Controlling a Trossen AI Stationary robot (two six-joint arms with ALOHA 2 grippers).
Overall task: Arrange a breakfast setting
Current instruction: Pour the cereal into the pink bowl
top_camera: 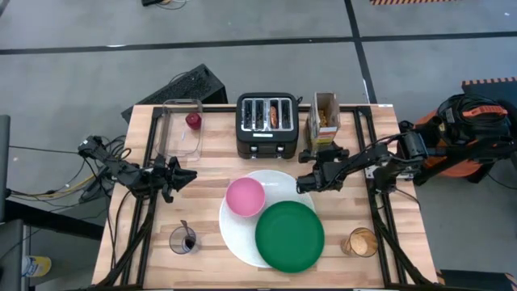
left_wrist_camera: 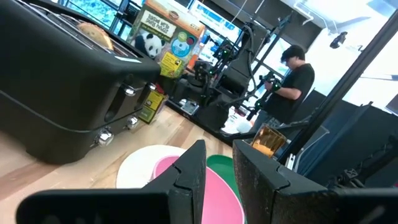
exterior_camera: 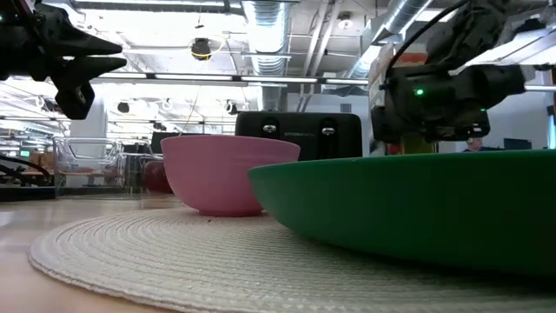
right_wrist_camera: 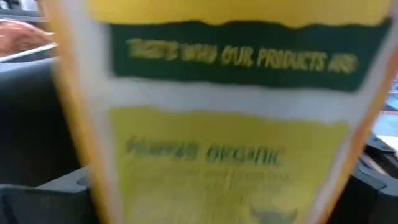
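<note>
A big white mat [top_camera: 242, 242] lies at the table's near middle. On it stand a pink bowl [top_camera: 245, 196] and a green plate [top_camera: 289, 235]. A small red fruit [top_camera: 194, 120] lies in the clear container. A bagel [top_camera: 275, 115] stands in a toaster slot. A spoon [top_camera: 186, 234] stands in a glass, and orange cereal [top_camera: 361, 241] fills another glass. My left gripper [top_camera: 184, 174] is nearly closed and empty, left of the bowl. My right gripper [top_camera: 311, 179] is open beside the cereal box [right_wrist_camera: 224, 124], which fills its wrist view. I cannot tell whether it touches the box.
The black toaster [top_camera: 265, 124] stands at the far middle, with the cereal box [top_camera: 325, 117] at its right. The clear container [top_camera: 182, 129] is at the far left. A person [left_wrist_camera: 292, 81] stands beyond the table. A woven mat [exterior_camera: 174, 252] lies under the bowl and plate.
</note>
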